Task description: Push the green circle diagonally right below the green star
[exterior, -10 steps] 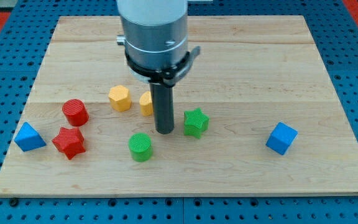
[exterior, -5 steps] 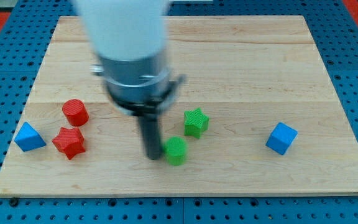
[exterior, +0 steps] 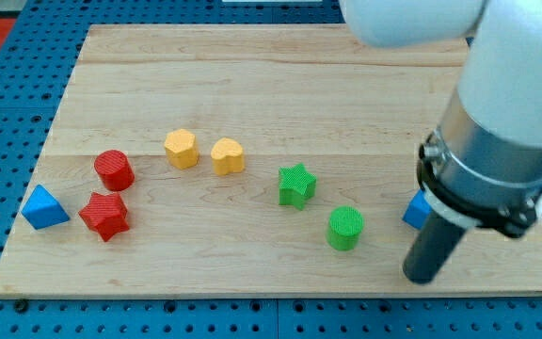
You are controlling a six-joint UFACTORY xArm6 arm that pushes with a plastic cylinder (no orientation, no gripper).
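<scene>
The green circle (exterior: 345, 228) lies on the wooden board (exterior: 280, 85), down and to the right of the green star (exterior: 295, 185), a short gap between them. My tip (exterior: 422, 277) rests on the board near the view's bottom right, to the right of and a little below the green circle, apart from it. The arm's grey body fills the view's upper right.
A blue cube (exterior: 416, 211) sits just above my tip, mostly hidden by the arm. A yellow hexagon (exterior: 182, 148) and a yellow heart (exterior: 227, 155) lie left of the star. A red circle (exterior: 114, 169), a red star (exterior: 104, 215) and a blue triangle (exterior: 43, 207) lie at the left.
The green circle slid right from below-left of the star to below-right of it. My tip swept from left of the star across to the bottom right, off the circle.
</scene>
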